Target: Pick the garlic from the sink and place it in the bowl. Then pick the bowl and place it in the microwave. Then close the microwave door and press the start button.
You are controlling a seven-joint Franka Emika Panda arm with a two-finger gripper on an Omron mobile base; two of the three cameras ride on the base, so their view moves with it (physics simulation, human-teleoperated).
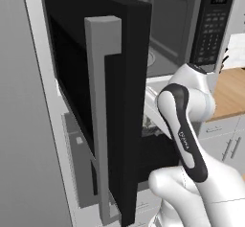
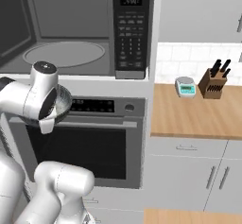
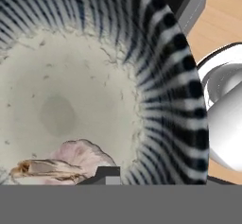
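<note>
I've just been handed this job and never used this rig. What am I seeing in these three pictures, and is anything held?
It is a white robot arm on a driving base. Two pictures look forward from behind it, left and right; the third looks along its hand. The microwave stands open above an oven, door swung out. The hand looks into the bowl, garlic inside. The fingers sit at its rim; they grip it and hold the bowl up.

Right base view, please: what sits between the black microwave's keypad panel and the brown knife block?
A small grey kitchen scale on the wooden counter, in the right base view.
</note>
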